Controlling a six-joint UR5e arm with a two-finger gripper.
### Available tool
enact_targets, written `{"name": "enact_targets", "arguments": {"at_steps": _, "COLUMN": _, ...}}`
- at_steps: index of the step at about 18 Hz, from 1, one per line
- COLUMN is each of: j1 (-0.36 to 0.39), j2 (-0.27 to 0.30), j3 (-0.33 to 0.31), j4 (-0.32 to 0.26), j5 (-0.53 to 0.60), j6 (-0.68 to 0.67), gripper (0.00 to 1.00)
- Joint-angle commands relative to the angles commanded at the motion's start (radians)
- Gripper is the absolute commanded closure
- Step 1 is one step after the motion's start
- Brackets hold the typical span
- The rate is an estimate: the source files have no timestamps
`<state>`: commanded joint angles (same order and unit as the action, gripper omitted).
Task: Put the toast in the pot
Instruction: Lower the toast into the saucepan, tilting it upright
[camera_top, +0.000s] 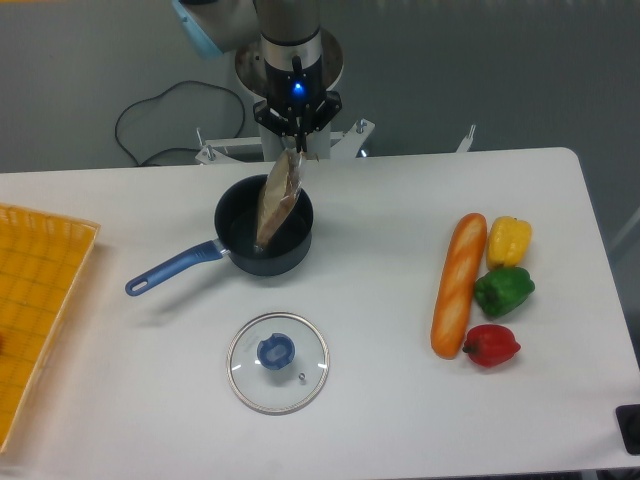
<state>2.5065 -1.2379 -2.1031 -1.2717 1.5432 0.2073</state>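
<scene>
The gripper (296, 146), in the upper middle of the frame, is clenched on the top edge of the toast (277, 201), a flat tan slice in crinkly clear plastic. The slice hangs tilted, its lower end down inside the pot (238, 212), a single round dark navy saucepan just left of centre, with a lighter blue handle pointing toward the lower left. Below the pot lies one round glass lid (278, 362) with a blue knob, apart from it on the white table (380, 400). At the right are one long orange baguette (458, 284) and three glossy peppers: yellow (508, 240), green (504, 290), red (491, 345). A yellow mesh tray (35, 310) sits at the left edge.
</scene>
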Motion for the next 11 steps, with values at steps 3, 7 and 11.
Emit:
{"name": "enact_targets", "arguments": {"at_steps": 3, "j1": -0.008, "j2": -0.008, "j3": -0.011, "j4": 0.0, "j5": 0.031, "j6": -0.072, "gripper": 0.95}}
{"name": "enact_targets", "arguments": {"at_steps": 7, "j1": -0.014, "j2": -0.021, "j3": -0.011, "j4": 0.0, "j5": 0.041, "j6": -0.146, "gripper": 0.95}}
{"name": "enact_targets", "arguments": {"at_steps": 11, "j1": -0.014, "j2": -0.032, "j3": -0.011, "j4": 0.0, "j5": 0.041, "j6": -0.21, "gripper": 0.95}}
